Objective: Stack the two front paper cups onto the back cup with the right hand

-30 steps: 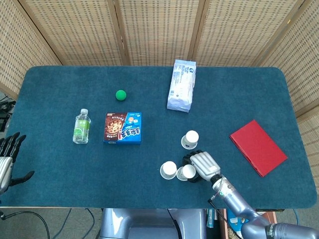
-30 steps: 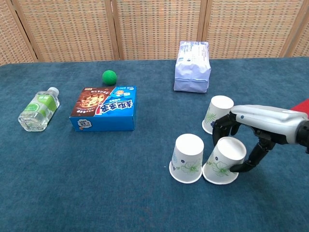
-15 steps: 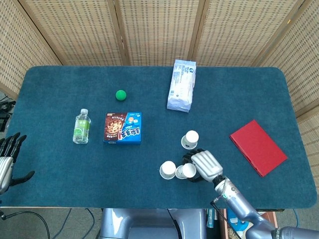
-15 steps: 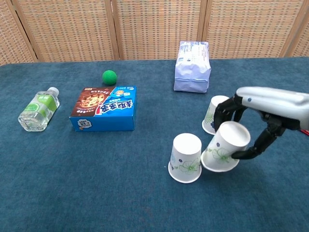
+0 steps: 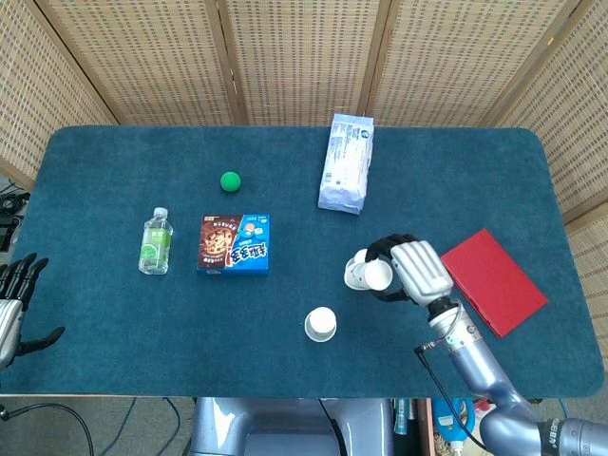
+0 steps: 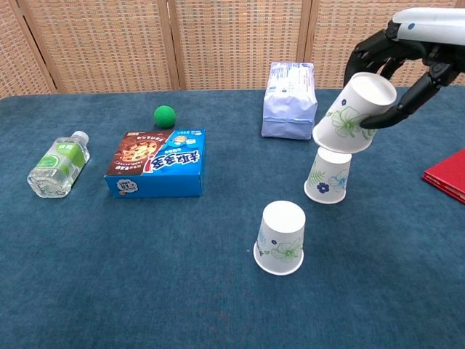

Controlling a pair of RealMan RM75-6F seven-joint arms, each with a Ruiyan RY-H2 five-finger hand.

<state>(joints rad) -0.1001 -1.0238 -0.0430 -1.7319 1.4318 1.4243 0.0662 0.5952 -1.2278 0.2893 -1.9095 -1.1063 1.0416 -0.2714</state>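
Nearest the robot, the remaining front cup (image 6: pixel 280 238) stands upside down on the blue table (image 6: pixel 145 276), untouched and well apart from the hand. Behind it stands the back cup (image 6: pixel 327 177), also inverted, and just above this hangs the lifted cup (image 6: pixel 353 113), tilted with its open mouth facing down and to the left, its lower rim close over the back cup's top. The right hand (image 6: pixel 407 51) holds this cup, fingers wrapped around its upper wall and the thumb pressed under its side. The step in hand looks to be the first stacking: the cup is raised and nearly over its target but not yet seated. The next move probably calls for levelling the cup so its mouth sits squarely over the back cup, then lowering it straight down before letting go. The left hand (image 5: pixel 11 309) rests at the table's edge, fingers spread and holding nothing.
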